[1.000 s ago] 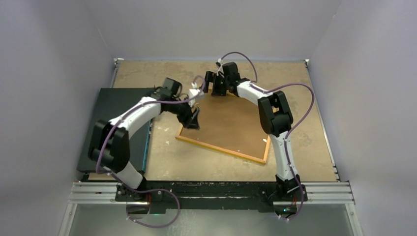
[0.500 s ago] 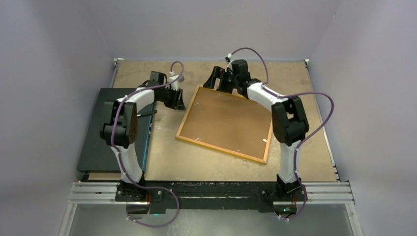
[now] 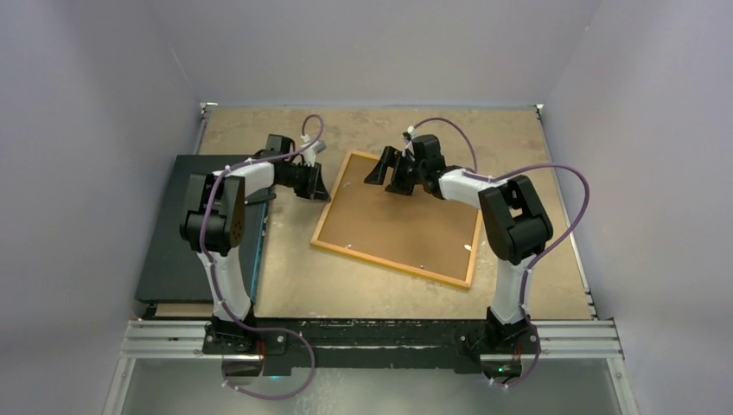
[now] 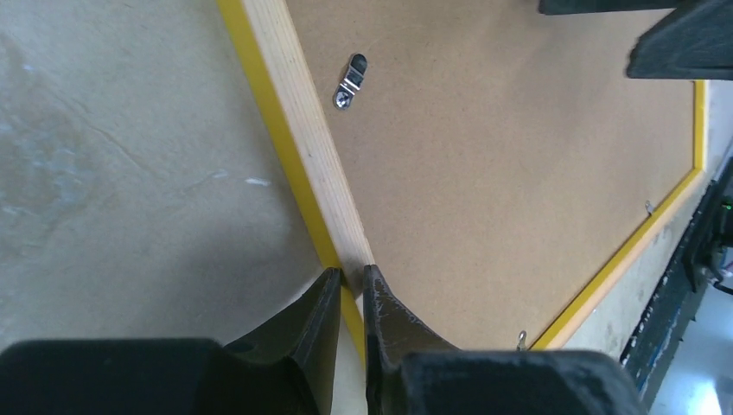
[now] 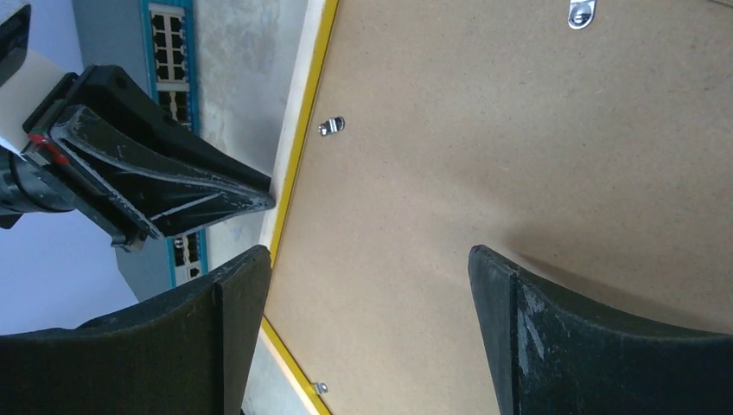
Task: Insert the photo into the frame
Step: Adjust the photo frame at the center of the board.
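Observation:
The frame (image 3: 393, 265), thin and yellow-orange, lies face down on the table, tilted. A brown backing board (image 3: 402, 216) fills it. The photo is hidden from every view. My left gripper (image 3: 316, 182) sits at the frame's left rim (image 4: 290, 104). Its fingertips (image 4: 370, 275) are nearly together over the yellow edge, with the frame's rim pinched between them. My right gripper (image 3: 381, 170) hovers over the far left part of the backing board (image 5: 484, 130). It is wide open (image 5: 367, 255) and empty.
A flat black panel (image 3: 203, 216) lies at the table's left. A blue network switch (image 5: 168, 43) shows along that panel's right side. Small metal turn clips (image 4: 350, 79) (image 5: 331, 126) sit on the frame's back. Grey walls close in three sides.
My left arm came down to the frame's left rim while its jaws closed. My right gripper came from the far corner to above the board.

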You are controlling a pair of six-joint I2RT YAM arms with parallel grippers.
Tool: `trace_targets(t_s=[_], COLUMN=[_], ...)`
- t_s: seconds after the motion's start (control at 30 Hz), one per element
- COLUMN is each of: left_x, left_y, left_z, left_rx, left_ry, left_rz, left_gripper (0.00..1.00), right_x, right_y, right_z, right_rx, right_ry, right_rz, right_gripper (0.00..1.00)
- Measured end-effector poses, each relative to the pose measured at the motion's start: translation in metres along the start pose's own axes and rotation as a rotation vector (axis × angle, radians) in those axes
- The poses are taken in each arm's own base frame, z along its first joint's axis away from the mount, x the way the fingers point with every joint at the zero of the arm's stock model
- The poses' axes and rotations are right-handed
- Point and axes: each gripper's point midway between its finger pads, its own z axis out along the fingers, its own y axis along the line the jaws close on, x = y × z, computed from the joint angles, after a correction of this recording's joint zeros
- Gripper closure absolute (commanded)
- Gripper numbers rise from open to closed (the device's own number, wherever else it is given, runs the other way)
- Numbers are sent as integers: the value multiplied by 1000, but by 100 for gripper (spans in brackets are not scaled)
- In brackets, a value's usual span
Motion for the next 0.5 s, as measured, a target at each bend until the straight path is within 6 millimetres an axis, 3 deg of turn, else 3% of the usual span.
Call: trace_targets(t_s=[0.3, 0.5], left_x=[28, 55], left_y=[-26, -52], left_z=[3, 9], left_rx=[112, 172], left_ry=[23, 77], left_rz=[-6, -15], left_gripper=[92, 86], right_x=[26, 40], right_y=[1, 16], right_z=[5, 11], right_rx=[-10, -31], right_ry=[38, 61], right_rz=[19, 5], right_gripper=[17, 18])
